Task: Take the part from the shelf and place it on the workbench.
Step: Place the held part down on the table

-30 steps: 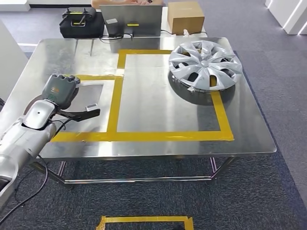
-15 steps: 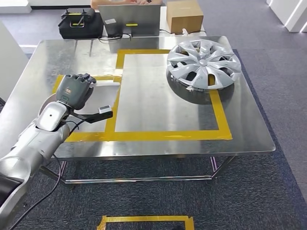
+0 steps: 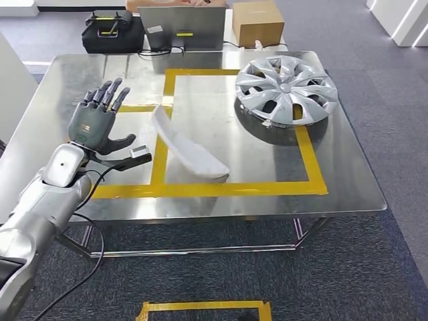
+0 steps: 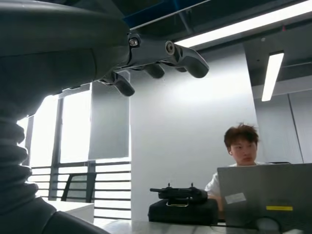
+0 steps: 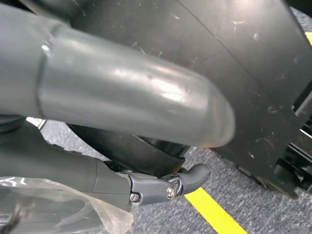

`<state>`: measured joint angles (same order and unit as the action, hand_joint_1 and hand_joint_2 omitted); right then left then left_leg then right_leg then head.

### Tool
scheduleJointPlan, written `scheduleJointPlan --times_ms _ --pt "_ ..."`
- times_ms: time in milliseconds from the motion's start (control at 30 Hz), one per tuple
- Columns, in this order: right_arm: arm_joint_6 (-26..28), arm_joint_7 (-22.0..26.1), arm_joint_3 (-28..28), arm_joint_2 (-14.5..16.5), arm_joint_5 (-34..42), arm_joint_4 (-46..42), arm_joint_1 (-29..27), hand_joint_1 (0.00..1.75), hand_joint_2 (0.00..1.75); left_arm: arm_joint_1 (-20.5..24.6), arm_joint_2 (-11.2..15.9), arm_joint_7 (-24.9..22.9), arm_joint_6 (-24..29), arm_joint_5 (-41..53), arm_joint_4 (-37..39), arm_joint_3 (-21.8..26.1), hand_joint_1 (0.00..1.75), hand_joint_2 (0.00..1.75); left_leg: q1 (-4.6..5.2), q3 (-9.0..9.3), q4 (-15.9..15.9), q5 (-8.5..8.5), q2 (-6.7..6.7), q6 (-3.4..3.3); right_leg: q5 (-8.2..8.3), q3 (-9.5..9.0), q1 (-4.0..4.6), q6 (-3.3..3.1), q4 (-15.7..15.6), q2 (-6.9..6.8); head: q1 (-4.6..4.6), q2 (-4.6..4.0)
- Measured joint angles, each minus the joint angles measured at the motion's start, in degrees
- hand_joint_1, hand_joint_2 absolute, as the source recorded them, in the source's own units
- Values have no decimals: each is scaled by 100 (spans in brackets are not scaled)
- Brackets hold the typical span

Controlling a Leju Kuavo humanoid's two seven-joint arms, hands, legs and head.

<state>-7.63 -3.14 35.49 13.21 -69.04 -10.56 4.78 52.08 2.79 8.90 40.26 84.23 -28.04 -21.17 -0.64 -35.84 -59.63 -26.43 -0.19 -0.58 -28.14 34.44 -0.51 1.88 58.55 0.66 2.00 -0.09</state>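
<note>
The part (image 3: pixel 189 150), a curved white piece, lies on the metal workbench (image 3: pixel 242 144) across the yellow tape line, one end raised toward my left hand. My left hand (image 3: pixel 95 124) hovers over the bench's left side, just left of the part, fingers spread and pointing up, holding nothing. In the left wrist view its fingers (image 4: pixel 162 53) stretch out against the room behind. In the right wrist view my right hand (image 5: pixel 121 102) hangs low by the carpet, its thumb and a dark finger (image 5: pixel 154 187) apart with nothing between them.
A silver hubcap (image 3: pixel 286 89) lies at the bench's far right corner. Behind the bench are a laptop (image 3: pixel 182 28), a black case (image 3: pixel 114 32) and a cardboard box (image 3: pixel 258 23), and a person (image 4: pixel 241 151) sits at the laptop. A yellow tape frame (image 3: pixel 202 309) marks the carpet.
My left hand has spread its fingers and let go of the white part, which now lies on the bench to the hand's right. The hand has drawn back slightly to the left.
</note>
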Motion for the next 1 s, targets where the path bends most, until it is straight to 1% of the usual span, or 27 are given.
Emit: scheduleJointPlan --times_ms 33,67,133,167,200,233,267,300,333,367,400,467,500,533,567,600,633,667,700,733,767,800,833,867,900,933,1000 --pt "-5 -14 1 -1 -4 0 4 0 0 -4 1 23 1 22 -52 46 0 0 -10 6 16 11 1 -37 -72 52 -1 27 94 -6 6 0" --pt "-10 -29 1 -2 -7 0 11 0 0 -3 -1 59 2 28 -97 96 0 0 -21 12 29 20 2 -69 -199 159 -2 48 307 -11 16 0" --pt "-17 -52 1 -4 -6 -2 24 0 0 -11 -11 139 3 18 -157 201 0 0 -12 14 30 20 3 -108 -528 508 -2 77 1040 -18 33 1" --pt "-20 -57 1 -5 -5 -4 31 0 0 -25 -13 169 3 16 -173 239 0 0 -4 14 29 17 4 -117 -637 677 0 81 1386 -18 35 1" --pt "-20 -61 2 -6 -5 -7 37 0 0 -41 -16 198 3 17 -184 273 0 0 4 16 27 15 4 -121 -652 775 2 79 1573 -17 36 1" --pt "-21 -61 2 -7 -7 -8 42 0 0 -55 -20 228 3 20 -193 301 0 0 12 19 26 14 3 -123 -562 770 4 66 1546 -18 36 1" --pt "-25 -65 2 -7 -11 -9 44 0 0 -61 -25 265 3 17 -201 331 0 0 18 24 25 14 0 -123 -380 654 7 42 1288 -18 36 1" --pt "-31 -69 2 -8 -16 -9 42 0 0 -58 -28 315 3 4 -205 362 0 0 23 28 25 12 -4 -122 -173 475 14 6 895 -19 36 1" --pt "-37 -72 1 -9 -22 -9 35 0 0 -50 -30 361 3 -9 -206 396 0 0 36 25 20 15 -7 -113 -16 285 26 -30 525 -23 34 1" --pt "-43 -74 1 -9 -27 -9 28 0 0 -42 -31 401 3 -21 -203 432 0 0 45 15 13 22 -9 -97 80 138 37 -61 231 -24 34 1" --pt "-48 -73 1 -10 -32 -9 21 0 0 -37 -30 434 3 -28 -197 462 0 0 51 -3 7 34 -8 -75 105 61 48 -83 78 -23 32 1" --pt "-51 -65 1 -11 -34 -9 14 0 0 -39 -28 479 3 -23 -181 504 0 0 55 -27 14 69 -3 -14 103 36 48 -111 7 -10 30 1" --pt "-52 -61 1 -10 -31 -9 13 0 0 -41 -24 502 3 -22 -175 515 0 0 52 -37 6 52 -2 15 122 37 36 -128 -16 -10 28 1" --pt "-52 -57 1 -9 -27 -9 14 0 0 -40 -24 526 3 -23 -171 524 0 0 49 -60 -56 -21 -1 46 148 36 22 -152 -40 -15 24 1" --pt "-52 -55 1 -8 -25 -9 16 0 0 -39 -23 551 3 -25 -168 532 0 0 44 -115 -220 -161 -1 75 174 38 7 -177 -64 -25 20 1" --pt "-52 -54 1 -8 -24 -9 17 0 0 -47 -21 571 3 -28 -165 541 0 0 31 -208 -497 -361 -1 103 193 46 0 -195 -74 -33 16 1" --pt "-51 -52 1 -8 -25 -9 15 0 0 -64 -19 590 3 -29 -161 547 0 0 21 -329 -866 -578 -1 129 209 63 0 -212 -75 -36 12 1" --pt "-51 -51 1 -9 -26 -9 14 0 0 -92 -13 606 2 -29 -157 551 0 0 12 -438 -1220 -755 0 149 226 84 0 -218 -73 -38 13 1" --pt "-50 -49 1 -9 -26 -9 12 0 0 -121 -8 619 2 -28 -154 555 0 0 6 -489 -1449 -847 0 163 248 110 1 -219 -69 -37 12 1" --pt "-50 -49 1 -10 -28 -9 12 0 0 -143 -5 631 2 -26 -151 556 0 0 1 -450 -1480 -836 0 171 271 138 1 -212 -63 -35 13 0" --pt "-50 -49 1 -10 -31 -9 13 0 0 -155 -5 640 2 -26 -151 557 0 0 -3 -301 -1277 -725 0 172 293 165 0 -199 -55 -34 13 0" --pt "-50 -49 1 -10 -33 -9 15 0 0 -158 -5 648 2 -28 -152 558 0 0 -7 -62 -899 -560 0 166 312 186 -1 -182 -44 -34 13 0" --pt "-49 -48 1 -10 -32 -9 18 0 0 -158 -6 658 3 -38 -153 565 0 0 -3 181 -490 -442 -1 155 330 206 8 -158 -31 -33 14 0" --pt "-49 -47 1 -11 -28 -9 21 0 0 -161 -8 674 3 -56 -155 578 0 0 4 363 -167 -352 -4 134 348 223 17 -131 -18 -33 18 1" --pt "-48 -45 1 -13 -23 -9 23 0 0 -171 -10 693 3 -78 -157 596 0 0 15 463 24 -311 -8 108 370 238 23 -99 -9 -33 20 1" --pt "-46 -43 1 -15 -17 -9 23 0 0 -189 -12 717 3 -107 -161 615 0 0 31 475 76 -309 -11 78 397 251 27 -64 -8 -33 23 1" --pt "-44 -39 2 -21 -9 -9 19 0 0 -240 -14 768 3 -157 -173 638 0 0 36 434 77 -239 -3 -2 436 272 10 6 -12 -26 20 1"
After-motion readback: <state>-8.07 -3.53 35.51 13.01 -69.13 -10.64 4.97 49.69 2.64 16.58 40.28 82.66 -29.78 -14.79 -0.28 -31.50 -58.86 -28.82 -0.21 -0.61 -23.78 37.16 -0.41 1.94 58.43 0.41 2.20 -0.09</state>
